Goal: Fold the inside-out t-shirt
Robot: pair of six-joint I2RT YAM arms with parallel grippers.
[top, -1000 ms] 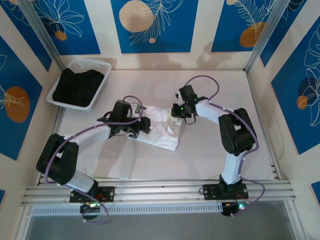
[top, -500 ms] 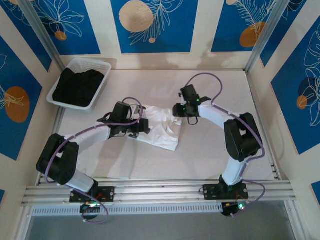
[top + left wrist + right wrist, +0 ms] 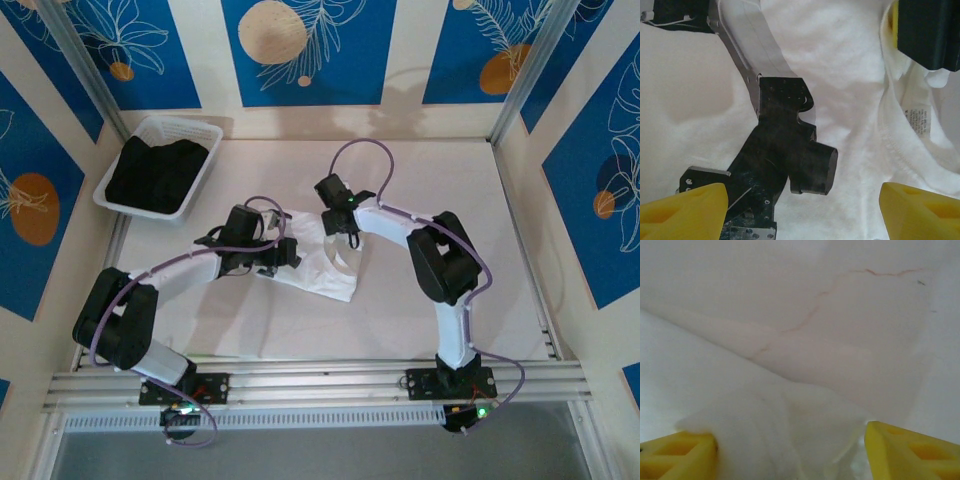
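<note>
The white t-shirt lies bunched in the middle of the table. Its collar with a printed label shows on the right of the left wrist view. My left gripper rests low over the shirt's left part, and its yellow fingertips stand wide apart, open, with cloth below. My right gripper hovers over the shirt's far edge. It is open, and a soft fold of white cloth rises between its yellow fingertips. A black and grey print on the shirt crosses the left wrist view.
A white plastic basket holding a black garment sits at the far left corner. The table cover is white. Blue patterned walls and metal posts close the space in on three sides.
My right gripper has swung left and a little farther back along the shirt's far edge, its elbow following. The left arm has stayed put.
</note>
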